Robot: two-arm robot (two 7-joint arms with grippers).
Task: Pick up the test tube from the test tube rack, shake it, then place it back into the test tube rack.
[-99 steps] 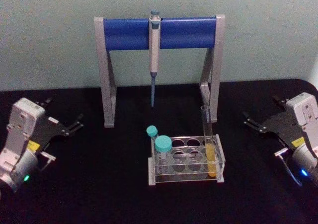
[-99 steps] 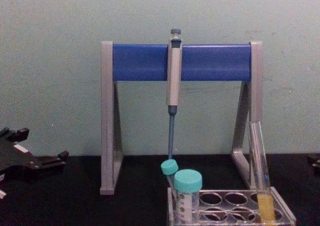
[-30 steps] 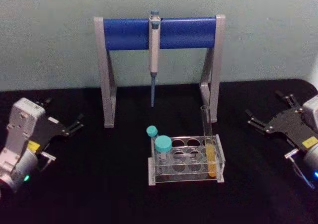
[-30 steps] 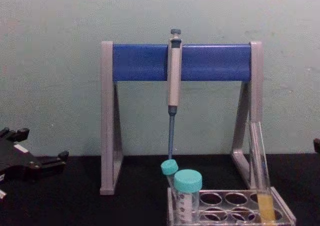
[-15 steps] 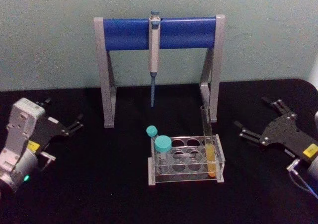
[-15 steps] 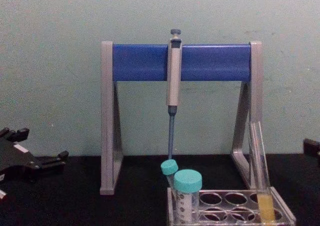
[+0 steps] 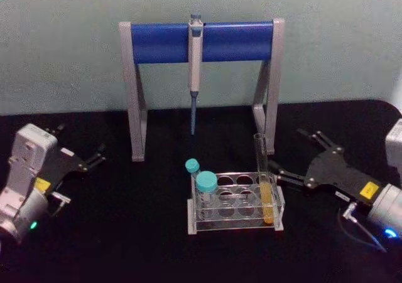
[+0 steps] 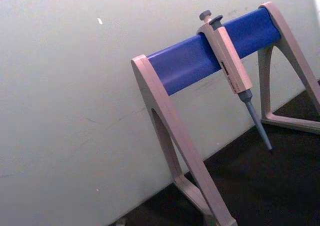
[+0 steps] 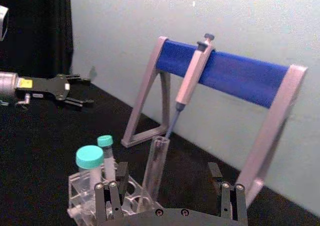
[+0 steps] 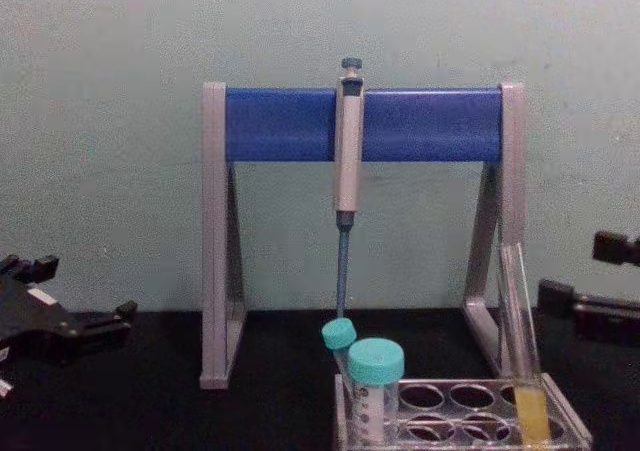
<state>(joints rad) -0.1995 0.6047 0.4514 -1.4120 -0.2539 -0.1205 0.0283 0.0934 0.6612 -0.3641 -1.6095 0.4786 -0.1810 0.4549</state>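
Black table (image 7: 151, 245) lies under everything. My right gripper (image 7: 286, 151) is open wide, just beside the rack (image 7: 233, 209), on its right side. The tube (image 7: 263, 170) stands up tall in the rack's right end, right in front of my open fingers. My left gripper (image 7: 80, 140) is open too, far off on the left.

Dim, even light, faint shadows
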